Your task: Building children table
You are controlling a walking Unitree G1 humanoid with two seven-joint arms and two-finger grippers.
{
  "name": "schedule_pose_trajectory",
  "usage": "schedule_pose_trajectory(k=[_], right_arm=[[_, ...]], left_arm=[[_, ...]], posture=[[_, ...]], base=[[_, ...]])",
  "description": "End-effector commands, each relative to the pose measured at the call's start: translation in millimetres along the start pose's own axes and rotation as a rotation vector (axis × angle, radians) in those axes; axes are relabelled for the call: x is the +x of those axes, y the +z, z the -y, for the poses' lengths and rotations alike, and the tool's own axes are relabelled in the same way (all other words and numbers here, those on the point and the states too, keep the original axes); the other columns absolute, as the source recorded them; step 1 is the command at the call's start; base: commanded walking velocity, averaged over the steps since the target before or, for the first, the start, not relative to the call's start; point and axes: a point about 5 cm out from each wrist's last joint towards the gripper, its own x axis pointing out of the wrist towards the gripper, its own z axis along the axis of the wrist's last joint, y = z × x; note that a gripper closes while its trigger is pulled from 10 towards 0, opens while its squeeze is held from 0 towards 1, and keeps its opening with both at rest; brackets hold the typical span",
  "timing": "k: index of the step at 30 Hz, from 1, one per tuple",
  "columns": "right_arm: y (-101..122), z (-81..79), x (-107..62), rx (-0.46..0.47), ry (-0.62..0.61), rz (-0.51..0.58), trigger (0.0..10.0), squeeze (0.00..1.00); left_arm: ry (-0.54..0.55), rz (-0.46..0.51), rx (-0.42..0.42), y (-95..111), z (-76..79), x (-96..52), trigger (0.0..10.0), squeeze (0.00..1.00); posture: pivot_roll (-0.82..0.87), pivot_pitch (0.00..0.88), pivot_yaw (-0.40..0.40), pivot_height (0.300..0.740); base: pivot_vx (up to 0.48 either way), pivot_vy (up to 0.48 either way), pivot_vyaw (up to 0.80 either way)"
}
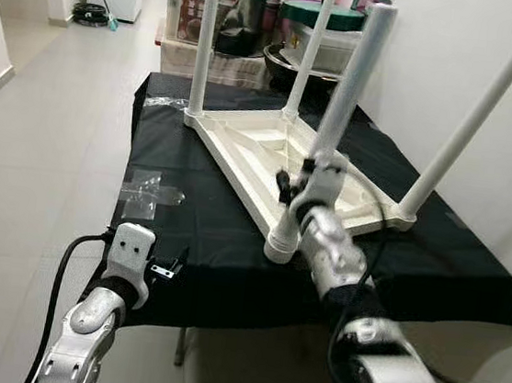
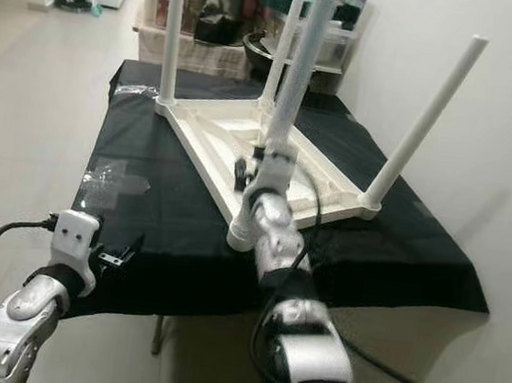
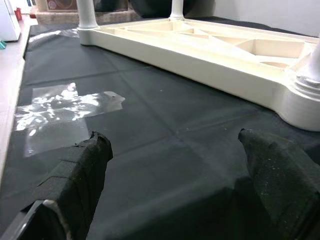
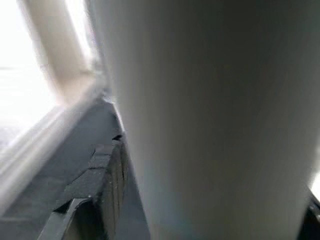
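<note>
Children's table (image 1: 278, 157) lay upside down at 12 o'clock on black-clothed desk (image 1: 186, 239); nearest leg (image 1: 338, 118) between right gripper (image 1: 299, 182) jaws. Left gripper (image 3: 180, 165), 7 o'clock, jaws wide.

Upturned table (image 1: 269, 156) lies on cloth (image 1: 205, 232); tape (image 1: 145, 188) left of it, bins (image 1: 204, 1) behind
</note>
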Motion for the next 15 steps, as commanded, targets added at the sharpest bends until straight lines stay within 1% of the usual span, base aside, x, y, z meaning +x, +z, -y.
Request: schedule_pose_trajectory(k=[1, 2, 3, 5, 6, 7, 8, 10, 11, 12, 13, 15], right_arm=[[3, -13.5, -1.6, 0.036, 0.221, 0.019, 10.0, 0.00], [3, -13.5, -1.6, 0.036, 0.221, 0.019, 10.0, 0.00], [3, -17.5, -4.2, 0.046, 0.329, 0.017, 10.0, 0.00], [1, -29.4, -11.7, 0.065, 0.585, -0.008, 10.0, 0.00], [0, -35.4, -14.9, 0.074, 0.690, -0.017, 9.6, 0.00], [-3, -41.2, -18.0, 0.060, 0.777, -0.033, 5.3, 0.00], [-5, -44.3, -19.4, 0.048, 0.822, -0.043, 5.3, 0.00], [-5, -44.3, -19.4, 0.048, 0.822, -0.043, 5.3, 0.00], [-11, -50.0, -22.1, 0.034, 0.883, -0.063, 4.5, 0.00], [-11, -50.0, -22.1, 0.034, 0.883, -0.063, 4.5, 0.00], [-25, -58.5, -24.6, 0.017, 0.908, -0.112, 2.7, 0.00], [-25, -58.5, -24.6, 0.017, 0.908, -0.112, 2.7, 0.00]], left_arm=[[-0.006, -0.004, 0.006, -1, 0.0, 0.3, 10.0, 0.00], [-0.006, -0.004, 0.006, -1, 0.0, 0.3, 10.0, 0.00], [-0.004, -0.004, 0.006, -1, -0.1, 0.4, 10.0, 0.00], [-0.001, -0.001, 0.010, -1, 0.6, 0.1, 10.0, 0.00], [0.001, 0.000, 0.013, -1, 0.4, -0.1, 10.0, 0.00], [0.002, 0.001, 0.015, -1, 0.2, -0.4, 10.0, 0.00], [0.002, 0.001, 0.016, -1, -0.1, -0.6, 10.0, 0.00], [0.002, 0.001, 0.016, -1, -0.1, -0.6, 10.0, 0.00], [0.002, 0.001, 0.017, 0, -0.4, -0.6, 10.0, 0.00], [0.002, 0.001, 0.017, 0, -0.4, -0.6, 10.0, 0.00], [0.005, 0.004, 0.017, 0, -0.9, -0.6, 10.0, 0.00], [0.005, 0.004, 0.017, 0, -0.9, -0.6, 10.0, 0.00]], posture=[[0.07, 0.000, -0.163, 0.740], [0.07, 0.000, -0.163, 0.740], [0.07, 0.000, -0.163, 0.740], [0.09, 0.000, -0.169, 0.740], [0.09, 0.000, -0.168, 0.740], [0.09, 0.000, -0.168, 0.740], [0.09, 0.000, -0.170, 0.740], [0.09, 0.000, -0.170, 0.740], [0.09, 0.000, -0.170, 0.740], [0.09, 0.000, -0.170, 0.740], [0.09, 0.000, -0.172, 0.740], [0.09, 0.000, -0.172, 0.740]], base=[[0.000, 0.000, 0.00], [0.000, 0.000, 0.00], [0.000, 0.000, 0.00], [0.000, 0.000, 0.00], [0.000, 0.000, 0.00], [0.000, 0.000, 0.00], [0.000, 0.000, 0.00], [0.000, 0.000, 0.00], [0.000, 0.000, 0.00], [0.000, 0.000, 0.00], [0.000, 0.000, 0.00], [0.000, 0.000, 0.00]])
